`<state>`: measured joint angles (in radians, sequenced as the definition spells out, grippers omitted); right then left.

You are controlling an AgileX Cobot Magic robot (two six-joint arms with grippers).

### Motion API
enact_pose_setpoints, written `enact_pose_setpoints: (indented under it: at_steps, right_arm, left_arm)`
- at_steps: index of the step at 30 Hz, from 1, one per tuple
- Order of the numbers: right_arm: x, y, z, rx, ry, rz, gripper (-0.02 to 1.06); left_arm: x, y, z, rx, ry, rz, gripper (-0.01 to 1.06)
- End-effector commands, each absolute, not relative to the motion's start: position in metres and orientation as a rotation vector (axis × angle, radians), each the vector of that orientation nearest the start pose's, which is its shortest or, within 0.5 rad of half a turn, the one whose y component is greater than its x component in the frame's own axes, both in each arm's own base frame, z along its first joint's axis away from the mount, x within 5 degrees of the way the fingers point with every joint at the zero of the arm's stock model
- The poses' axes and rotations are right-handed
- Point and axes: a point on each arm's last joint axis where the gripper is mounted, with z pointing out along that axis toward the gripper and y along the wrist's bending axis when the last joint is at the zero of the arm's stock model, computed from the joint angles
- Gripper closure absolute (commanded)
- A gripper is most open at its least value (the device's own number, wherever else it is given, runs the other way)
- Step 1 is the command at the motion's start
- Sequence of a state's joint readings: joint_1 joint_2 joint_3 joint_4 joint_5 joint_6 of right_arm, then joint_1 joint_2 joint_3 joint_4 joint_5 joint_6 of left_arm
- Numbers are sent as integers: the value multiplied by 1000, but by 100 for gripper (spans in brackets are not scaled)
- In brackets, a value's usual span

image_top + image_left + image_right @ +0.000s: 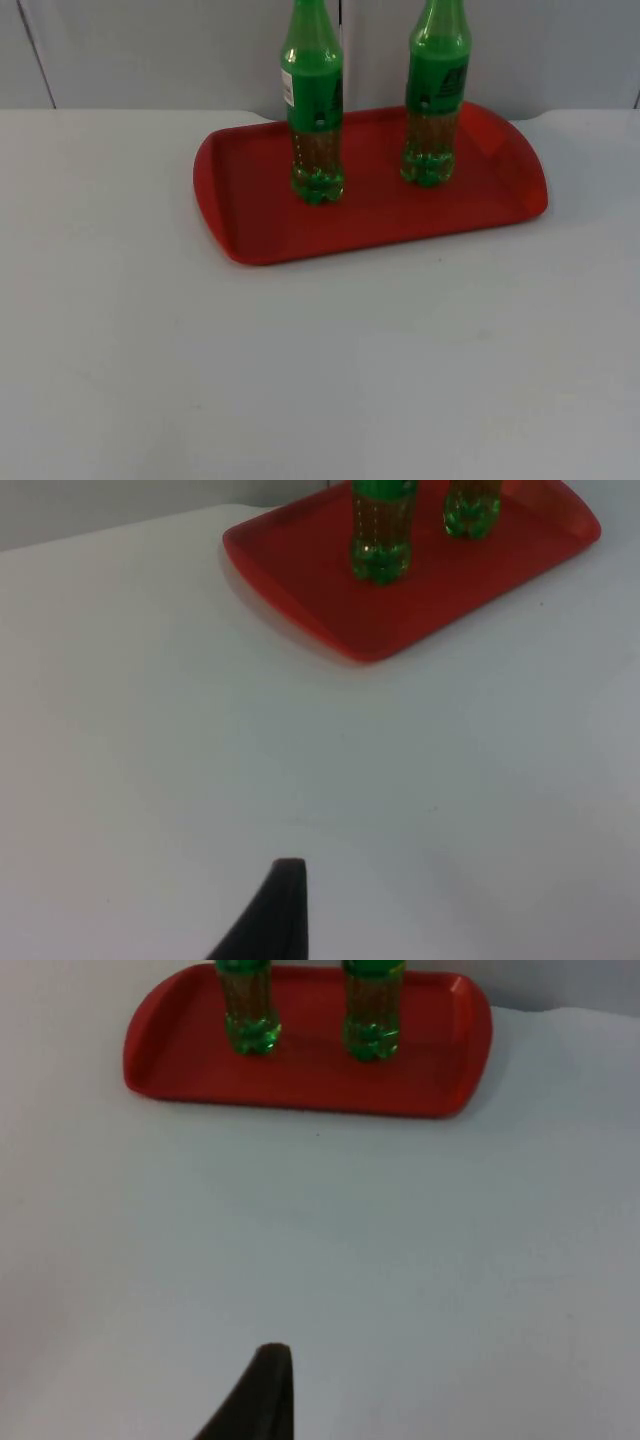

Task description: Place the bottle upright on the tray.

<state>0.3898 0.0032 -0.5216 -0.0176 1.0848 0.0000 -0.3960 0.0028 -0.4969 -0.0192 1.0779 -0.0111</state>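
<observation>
Two green bottles stand upright on the red tray [380,215] at the back of the table. The left bottle [317,120] carries a white label, and the right bottle [435,100] stands nearer the tray's right end. From the left wrist I see the tray [330,590] with the left bottle [380,530] and the right bottle [472,505] on it. My left gripper [272,920] hangs over bare table well short of the tray and waits. My right gripper [255,1400] moves slowly, far back from the tray [300,1075], where both bottles [248,1005] [372,1010] stand.
The white table top [320,380] stretches wide in front of the tray. The grey partition wall [150,50] rises right behind the tray's far rim.
</observation>
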Motion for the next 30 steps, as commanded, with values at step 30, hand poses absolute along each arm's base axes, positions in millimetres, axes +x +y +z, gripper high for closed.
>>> enact_pose_setpoints:
  at_steps: [30]
  right_arm:
    - [-7, -2, 280, -70, 2046, 33, -1]
  left_arm:
    - [-5, 1, 274, 393, 2038, -269, 0]
